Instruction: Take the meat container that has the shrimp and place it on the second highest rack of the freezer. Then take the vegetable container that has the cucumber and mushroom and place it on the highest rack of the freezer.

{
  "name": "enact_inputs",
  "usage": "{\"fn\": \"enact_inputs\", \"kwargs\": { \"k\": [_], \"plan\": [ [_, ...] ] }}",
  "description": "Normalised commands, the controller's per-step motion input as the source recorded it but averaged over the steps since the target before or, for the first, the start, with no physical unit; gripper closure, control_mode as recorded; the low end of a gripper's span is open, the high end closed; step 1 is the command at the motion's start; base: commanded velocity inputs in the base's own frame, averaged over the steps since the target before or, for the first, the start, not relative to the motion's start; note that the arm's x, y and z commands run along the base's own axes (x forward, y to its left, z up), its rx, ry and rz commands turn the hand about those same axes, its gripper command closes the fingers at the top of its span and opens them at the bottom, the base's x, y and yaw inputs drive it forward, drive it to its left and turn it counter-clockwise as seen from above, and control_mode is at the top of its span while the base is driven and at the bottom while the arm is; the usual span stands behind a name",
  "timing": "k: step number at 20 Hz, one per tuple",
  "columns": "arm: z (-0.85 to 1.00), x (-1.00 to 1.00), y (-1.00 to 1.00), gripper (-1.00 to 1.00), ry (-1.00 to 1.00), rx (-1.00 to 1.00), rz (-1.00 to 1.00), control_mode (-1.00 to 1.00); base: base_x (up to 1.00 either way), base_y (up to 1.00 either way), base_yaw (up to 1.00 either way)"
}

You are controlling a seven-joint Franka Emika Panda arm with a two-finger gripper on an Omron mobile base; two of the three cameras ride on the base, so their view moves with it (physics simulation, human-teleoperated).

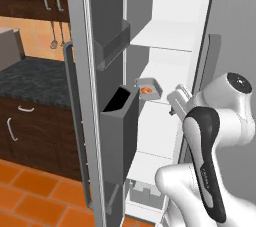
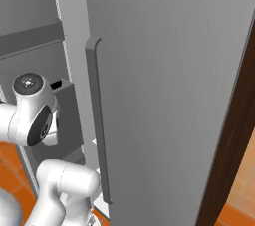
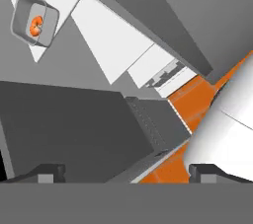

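The meat container [image 1: 148, 89] is a small grey tub with an orange shrimp inside, standing on a middle rack of the open freezer [image 1: 170, 36]. In the hand view the same container [image 3: 34, 19] lies far off at the upper left. My gripper [image 1: 174, 106] hovers just right of the container, at about the same height and apart from it. Its jaws [image 3: 126, 176] are open with nothing between them, and both dark fingertips show low on the left and right. The vegetable container is out of view.
The freezer's left door [image 1: 82, 96] stands open, with dark bins [image 1: 120, 121] jutting toward the shelves. A closed grey door with a long handle [image 2: 97, 120] stands on the right. A dark counter with cabinets [image 1: 30, 86] stands left. Orange floor tiles [image 1: 35, 196] lie below.
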Motion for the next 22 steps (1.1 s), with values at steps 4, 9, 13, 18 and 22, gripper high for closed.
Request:
{"fn": "enact_inputs", "kwargs": {
  "k": [4,9,13,18,22],
  "plan": [
    [0.45,-0.44,-0.01,-1.00,0.00,-0.01,-0.01,-1.00,0.00,0.00,0.00],
    [0.42,-0.37,0.01,-1.00,-0.05,0.00,-0.01,-1.00,0.00,0.00,0.00],
    [0.23,-0.44,-0.01,-1.00,-0.06,0.00,0.00,1.00,-0.25,0.02,0.00],
    [0.00,0.00,0.00,-1.00,0.00,0.00,0.00,1.00,-1.00,0.67,0.14],
    [0.00,0.00,0.00,-1.00,0.00,0.00,0.00,1.00,-0.53,1.00,0.42]
  ]
}}
